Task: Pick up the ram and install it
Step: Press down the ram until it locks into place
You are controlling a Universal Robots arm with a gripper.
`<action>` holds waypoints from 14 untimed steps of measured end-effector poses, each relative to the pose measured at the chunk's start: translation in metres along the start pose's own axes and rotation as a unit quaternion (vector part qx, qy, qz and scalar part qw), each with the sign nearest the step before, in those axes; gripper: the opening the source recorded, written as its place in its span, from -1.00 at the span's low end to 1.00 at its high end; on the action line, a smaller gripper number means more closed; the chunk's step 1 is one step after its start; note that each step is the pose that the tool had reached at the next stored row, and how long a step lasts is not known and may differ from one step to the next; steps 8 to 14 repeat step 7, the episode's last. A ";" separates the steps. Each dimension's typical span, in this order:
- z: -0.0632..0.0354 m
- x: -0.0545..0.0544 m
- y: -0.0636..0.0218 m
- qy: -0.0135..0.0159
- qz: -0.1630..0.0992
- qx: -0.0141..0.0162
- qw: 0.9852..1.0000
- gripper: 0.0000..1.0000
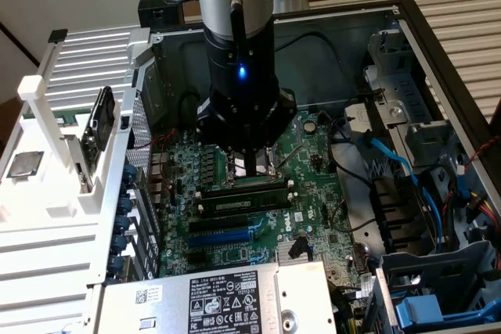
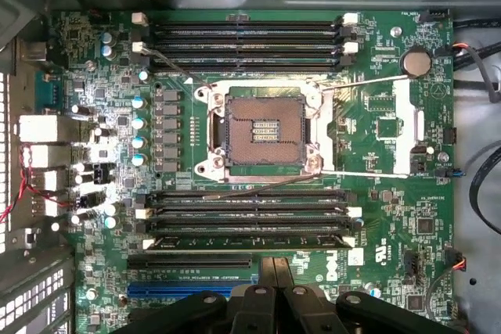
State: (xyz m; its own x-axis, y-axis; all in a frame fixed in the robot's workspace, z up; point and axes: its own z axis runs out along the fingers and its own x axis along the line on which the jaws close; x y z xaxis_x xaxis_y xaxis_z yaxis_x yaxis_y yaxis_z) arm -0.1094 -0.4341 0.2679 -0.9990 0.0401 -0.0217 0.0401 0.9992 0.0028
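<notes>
**Claw low over the motherboard, ram seated among the memory slots**

The open computer case [image 1: 438,60] lies flat, its green motherboard [image 1: 313,154] exposed. The robot arm [image 1: 235,37] stands straight down into the case, a blue light glowing on its dark wrist. At the exterior view's left a white rack [image 1: 70,162] holds a dark upright part, with a square silver processor chip [image 1: 25,163] lying flat on it. A labelled silver power supply [image 1: 227,299] sits at the near edge of the case, and blue cables [image 1: 395,162] run along the exterior view's right.

The claw [image 1: 252,163] hangs low over the board, just above the black memory slots [image 1: 243,201]. Its dark fingers [image 2: 272,279] appear pressed together with nothing between them. In the wrist view the open processor socket [image 2: 264,129] sits between two banks of slots. The ram [image 2: 249,231] lies seated in the slot of the lower bank closest to the claw, its white end latches beside it.
</notes>
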 end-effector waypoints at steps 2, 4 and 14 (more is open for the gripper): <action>0.0001 0.000 0.0000 0.000 0.027 0.001 1.000 -0.80; 0.0000 0.000 0.0000 0.000 0.027 0.001 1.000 -0.80; 0.0001 0.000 0.0000 0.000 0.027 0.001 1.000 -0.80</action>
